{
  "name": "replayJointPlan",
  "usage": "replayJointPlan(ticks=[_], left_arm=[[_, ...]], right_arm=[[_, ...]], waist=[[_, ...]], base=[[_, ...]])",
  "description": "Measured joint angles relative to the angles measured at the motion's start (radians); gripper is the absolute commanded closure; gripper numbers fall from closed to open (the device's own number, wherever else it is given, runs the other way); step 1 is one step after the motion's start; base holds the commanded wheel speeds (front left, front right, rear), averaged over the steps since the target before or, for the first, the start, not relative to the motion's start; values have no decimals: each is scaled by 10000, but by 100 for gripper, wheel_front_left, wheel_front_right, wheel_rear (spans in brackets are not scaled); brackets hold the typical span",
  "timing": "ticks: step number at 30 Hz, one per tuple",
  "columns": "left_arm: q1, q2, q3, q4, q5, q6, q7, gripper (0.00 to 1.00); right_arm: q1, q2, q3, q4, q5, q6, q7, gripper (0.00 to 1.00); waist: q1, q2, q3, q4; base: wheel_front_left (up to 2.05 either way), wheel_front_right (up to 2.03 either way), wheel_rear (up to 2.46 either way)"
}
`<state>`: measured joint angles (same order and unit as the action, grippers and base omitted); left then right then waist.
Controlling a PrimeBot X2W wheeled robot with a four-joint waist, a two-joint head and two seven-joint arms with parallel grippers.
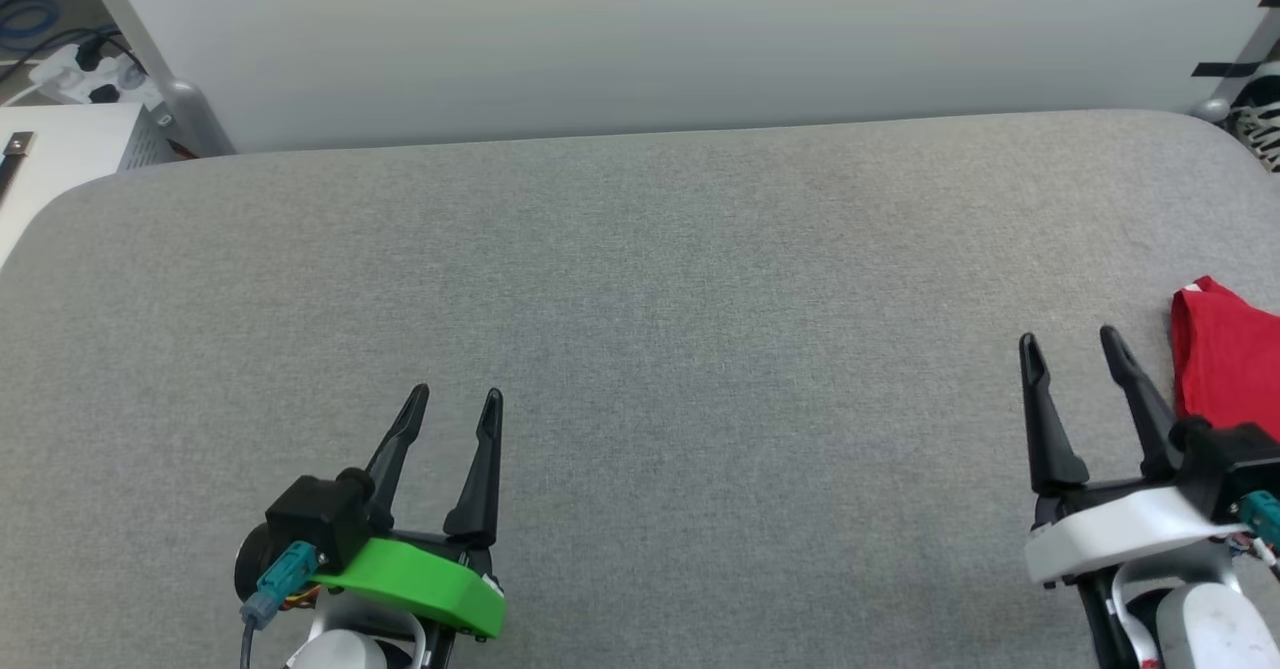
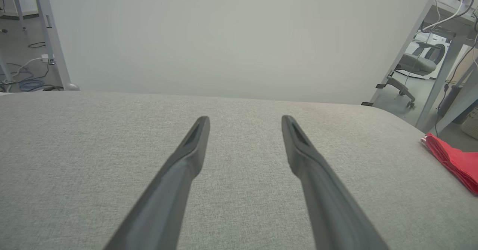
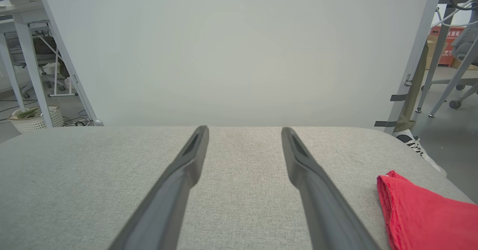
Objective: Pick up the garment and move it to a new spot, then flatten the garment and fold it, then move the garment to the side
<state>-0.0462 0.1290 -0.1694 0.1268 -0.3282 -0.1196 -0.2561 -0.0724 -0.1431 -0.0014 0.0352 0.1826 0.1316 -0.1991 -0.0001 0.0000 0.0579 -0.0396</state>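
The garment [image 1: 1228, 359] is a red folded bundle lying at the right edge of the grey padded table [image 1: 640, 279], cut off by the frame. The left wrist view has the garment [image 2: 453, 161] far right, and in the right wrist view the garment [image 3: 422, 214] sits low right. My right gripper [image 1: 1070, 344] stands open just left of the garment, apart from it, nothing between its fingers. My left gripper [image 1: 455, 399] is open over the table's front left, empty. In both wrist views the fingers [image 2: 186, 156] [image 3: 186, 167] spread wide above bare fabric.
A pale panel [image 1: 640, 39] stands along the table's far edge. A white power strip with cables [image 1: 85, 74] lies on the floor at the far left. A sneaker [image 3: 420, 149] shows past the table's right corner, with chairs and table legs beyond.
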Motion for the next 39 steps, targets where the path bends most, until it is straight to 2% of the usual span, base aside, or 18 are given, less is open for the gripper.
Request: replayJointPlan(ticks=[9,34,35,39], left_arm=[[83,-199,261,-84,142,-38,0,0],[87,-244,234,-182,198,-81,0,0],[84,-242,247,-178,199,-79,12,100],[83,-244,222,-176,205,-79,19,100]], right_arm=[[301,422,36,199,-213,-2,-173,0],[292,464,224,297,-247,-2,-226,0],[293,462,224,297,-245,0,-224,100],[293,454,213,293,-244,0,-215,100]], waist=[[0,0,-103,131],[0,0,-68,103],[0,0,-64,104],[1,0,-67,105]], base=[[0,0,0],[0,0,0],[0,0,0],[0,0,0]])
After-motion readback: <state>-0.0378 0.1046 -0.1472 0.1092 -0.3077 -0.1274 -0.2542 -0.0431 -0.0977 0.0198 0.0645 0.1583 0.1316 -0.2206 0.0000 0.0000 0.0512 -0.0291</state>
